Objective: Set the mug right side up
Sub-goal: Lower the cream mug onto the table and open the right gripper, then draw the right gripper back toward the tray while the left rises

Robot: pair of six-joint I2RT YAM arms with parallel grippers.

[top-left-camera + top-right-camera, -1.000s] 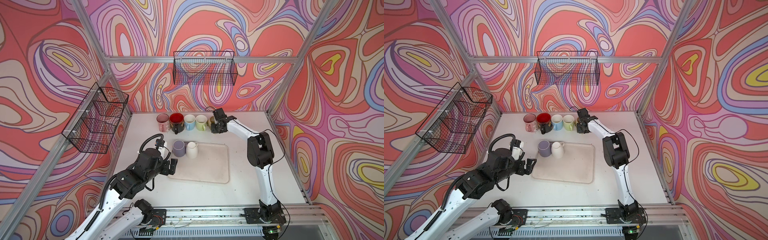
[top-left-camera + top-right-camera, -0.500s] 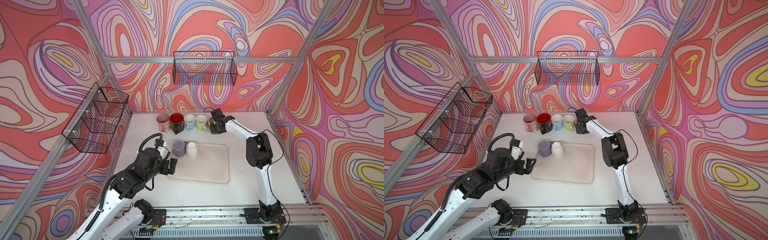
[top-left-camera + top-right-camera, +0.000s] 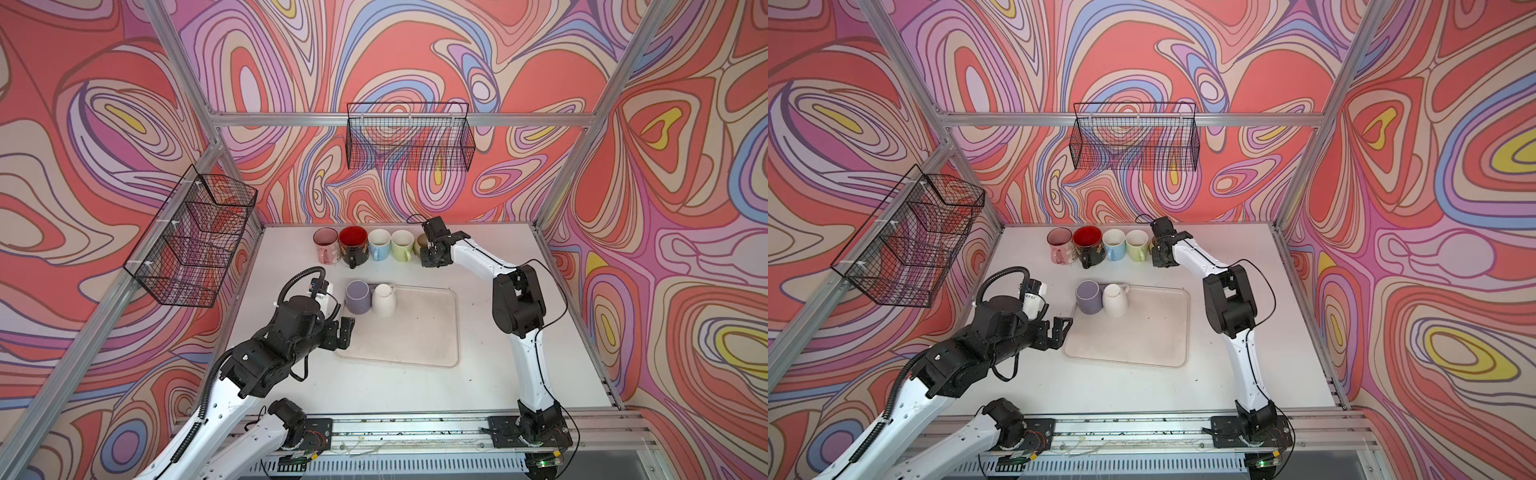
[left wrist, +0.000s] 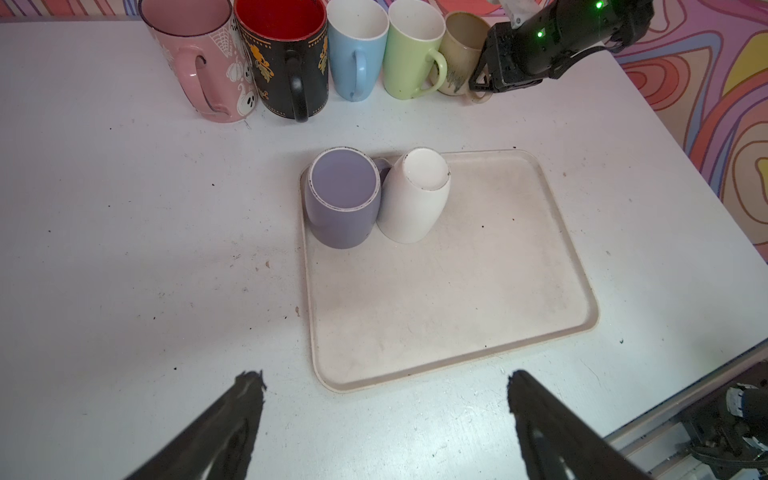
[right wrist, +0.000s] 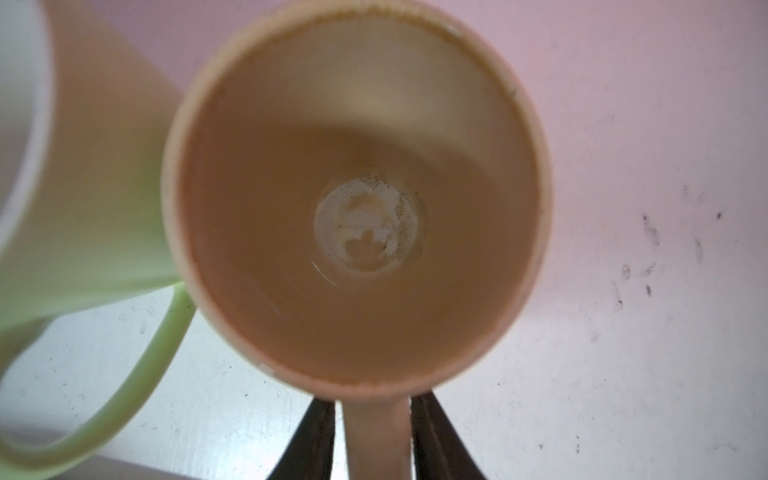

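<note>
The beige mug stands upright, mouth up, on the tabletop at its far edge. It is the right-hand end of a row of five upright mugs and sits just beside the green mug. To the left of those come a blue mug, a black mug with a red inside, and a pink mug.

The right gripper is down at the beige mug, with its jaws on either side of the handle. They are only narrowly parted. A thin sliver of tabletop shows between one jaw and the handle, so the handle is not clamped.

A tray lies mid-tabletop. In its far left corner a purple mug and a white mug stand bottoms up, side by side and touching.

The left gripper hovers over the tray's left edge, near its near left corner. Its jaws are spread wide and hold nothing, well apart from both mugs on the tray.
</note>
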